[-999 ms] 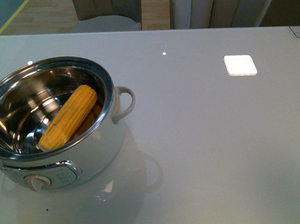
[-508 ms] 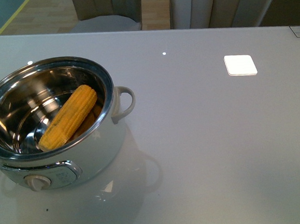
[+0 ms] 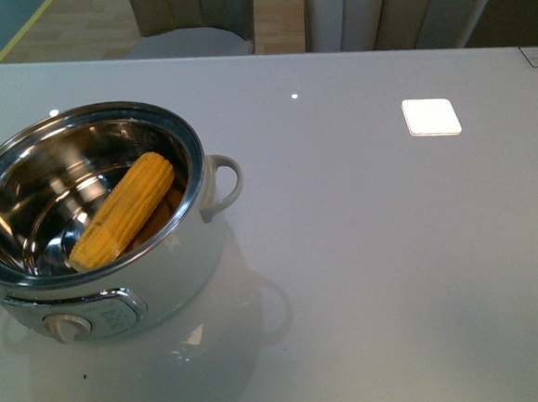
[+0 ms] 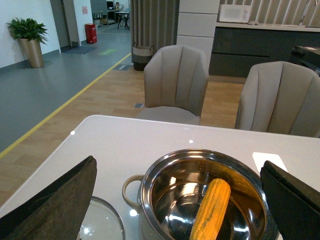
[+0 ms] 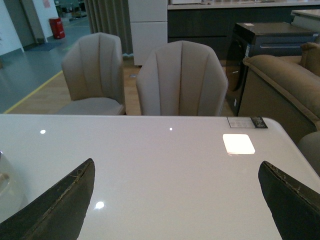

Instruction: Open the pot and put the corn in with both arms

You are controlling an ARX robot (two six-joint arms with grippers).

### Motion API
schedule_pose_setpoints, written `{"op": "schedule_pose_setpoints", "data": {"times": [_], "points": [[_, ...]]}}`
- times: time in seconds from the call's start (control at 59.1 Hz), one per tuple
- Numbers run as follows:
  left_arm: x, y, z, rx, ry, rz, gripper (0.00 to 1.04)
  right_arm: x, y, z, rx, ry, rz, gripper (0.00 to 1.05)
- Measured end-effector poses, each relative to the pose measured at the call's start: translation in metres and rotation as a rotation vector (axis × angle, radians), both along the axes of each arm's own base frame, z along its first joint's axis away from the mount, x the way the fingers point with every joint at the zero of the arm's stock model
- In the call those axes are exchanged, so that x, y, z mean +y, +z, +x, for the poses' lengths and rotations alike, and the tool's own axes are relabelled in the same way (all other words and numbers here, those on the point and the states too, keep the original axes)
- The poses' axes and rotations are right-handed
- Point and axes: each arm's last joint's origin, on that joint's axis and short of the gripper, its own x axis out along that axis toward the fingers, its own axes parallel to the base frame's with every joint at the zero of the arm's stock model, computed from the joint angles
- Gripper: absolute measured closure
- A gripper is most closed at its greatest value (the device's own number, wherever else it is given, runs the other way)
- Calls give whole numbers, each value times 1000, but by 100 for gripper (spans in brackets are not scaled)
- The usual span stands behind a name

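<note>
Since corn (image 3: 123,222) lies inside lidless pot (image 3: 167,265) at table's (image 3: 375,248) 9 o'clock, task is judged done; both claws, left (image 4: 180,200) & right (image 5: 177,200), are seen spread, empty, best kept clear.

A glossy white table (image 3: 375,248) spans the scene. A glass lid (image 4: 102,225) lies on it at the near left. Beyond the far edge stand two beige ribbed upholstered chairs (image 5: 181,80).
</note>
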Motion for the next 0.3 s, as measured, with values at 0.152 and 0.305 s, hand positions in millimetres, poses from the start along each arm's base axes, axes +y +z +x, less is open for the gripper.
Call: {"op": "schedule_pose_setpoints", "data": {"times": [0.152,0.305], "points": [[0,0,0,0,0,0,7,0,0,0,0,0,0,9],[0,0,0,0,0,0,7,0,0,0,0,0,0,9]]}}
